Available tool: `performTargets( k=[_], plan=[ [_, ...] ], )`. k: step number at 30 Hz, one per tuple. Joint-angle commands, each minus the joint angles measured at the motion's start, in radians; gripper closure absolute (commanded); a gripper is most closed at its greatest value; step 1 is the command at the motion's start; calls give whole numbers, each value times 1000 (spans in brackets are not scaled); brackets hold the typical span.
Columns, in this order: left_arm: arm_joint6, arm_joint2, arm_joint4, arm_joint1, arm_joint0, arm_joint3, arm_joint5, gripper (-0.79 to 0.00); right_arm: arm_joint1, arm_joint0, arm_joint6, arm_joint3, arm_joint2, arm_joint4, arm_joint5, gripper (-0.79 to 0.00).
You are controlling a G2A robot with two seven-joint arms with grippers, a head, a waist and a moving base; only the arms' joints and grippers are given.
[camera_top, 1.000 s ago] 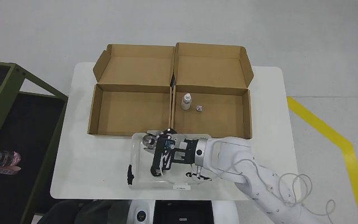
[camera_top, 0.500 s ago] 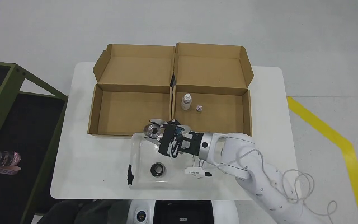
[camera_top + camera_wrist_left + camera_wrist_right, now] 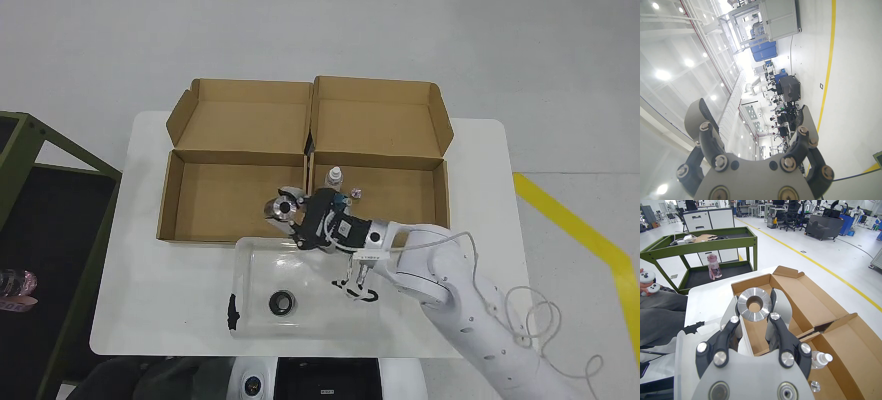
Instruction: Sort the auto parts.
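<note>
A white table (image 3: 140, 280) is seen from above, with two open cardboard boxes side by side on its far half and a clear plastic tray (image 3: 240, 262) at its near edge. The right gripper (image 3: 754, 303) is closed on a silver metal disc (image 3: 753, 318) that has a round hole through its middle. One finger presses against each side of the disc's rim, and its flat face is turned toward the wrist camera. The disc is held above the left box (image 3: 210, 205), over the near part of that box and close to its right wall. It is not resting on the box floor, which shows bare cardboard beneath it. The right box (image 3: 420, 215) holds a small white bottle (image 3: 337, 180) near its far left corner, with a small silver piece (image 3: 357, 192) just beside it. In the tray, a black ring (image 3: 283, 299) lies left of the middle toward the near edge. A slim black part (image 3: 232, 315) sits at the tray's left edge, near the near left corner. The left gripper (image 3: 753, 109) points away from the table into the bright hall. Its jaws are spread wide apart with nothing between them.
</note>
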Motion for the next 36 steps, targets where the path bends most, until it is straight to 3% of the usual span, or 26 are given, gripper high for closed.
performTargets(
  k=[1, 21, 36],
  plan=[
    [0, 0, 0, 0, 0, 0, 0, -785, -2, 6, -2, 9, -1, 1, 6, 0],
    [0, 0, 0, 0, 0, 0, 0, -785, -54, 160, 62, 208, -109, -29, 88, 0],
    [0, 0, 0, 0, 0, 0, 0, -785, -125, 326, 148, 404, -241, -74, 134, 0]
  ],
)
